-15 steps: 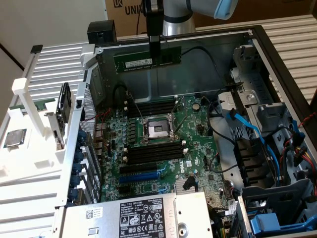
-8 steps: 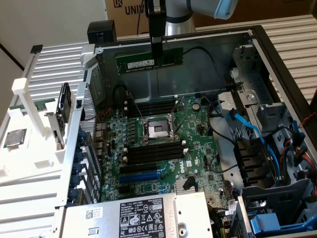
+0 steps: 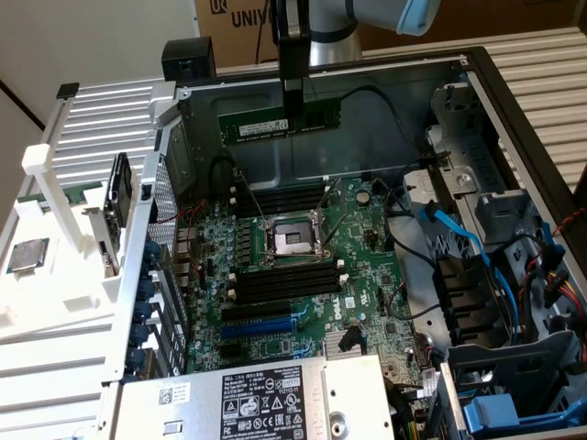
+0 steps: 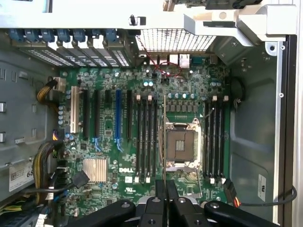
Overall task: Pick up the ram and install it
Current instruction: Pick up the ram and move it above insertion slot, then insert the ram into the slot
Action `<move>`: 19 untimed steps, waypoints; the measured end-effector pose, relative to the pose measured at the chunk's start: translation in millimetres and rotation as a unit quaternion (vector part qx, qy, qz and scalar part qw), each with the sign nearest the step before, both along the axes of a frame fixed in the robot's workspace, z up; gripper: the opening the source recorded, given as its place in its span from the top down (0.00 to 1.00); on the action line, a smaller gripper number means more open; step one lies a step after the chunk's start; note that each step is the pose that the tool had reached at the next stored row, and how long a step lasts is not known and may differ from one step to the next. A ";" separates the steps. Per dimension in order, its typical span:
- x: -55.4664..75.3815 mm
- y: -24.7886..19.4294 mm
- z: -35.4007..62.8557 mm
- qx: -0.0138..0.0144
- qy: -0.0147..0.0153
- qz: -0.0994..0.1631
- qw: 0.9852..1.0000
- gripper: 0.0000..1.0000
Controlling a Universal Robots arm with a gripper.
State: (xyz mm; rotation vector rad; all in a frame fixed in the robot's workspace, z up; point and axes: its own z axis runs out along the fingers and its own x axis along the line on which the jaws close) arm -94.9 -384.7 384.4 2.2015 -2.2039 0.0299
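Above motherboard [image 3: 367,240], gripper [image 3: 292,115] clamps ram [image 3: 252,126], edge-on from wrist.

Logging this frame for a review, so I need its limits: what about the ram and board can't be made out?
Exterior view: the small print on the ram is too small to read.
Wrist view: the ram is seen edge-on, so its chips and label are hidden. It also hides a strip of the motherboard.
Exterior view: the arm above the fingers is cut off by the picture's top edge.

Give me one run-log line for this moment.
pincer: shut on ram | ram: held in air above motherboard | memory slots: empty | install: not yet done
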 end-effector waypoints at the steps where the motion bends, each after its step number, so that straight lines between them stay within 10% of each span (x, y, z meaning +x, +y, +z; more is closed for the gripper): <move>1: 0.2 0.0 -1.4 0.000 0.000 0.000 1.000 0.88; 19: 0.8 0.0 -10.9 0.001 0.000 0.000 1.000 0.88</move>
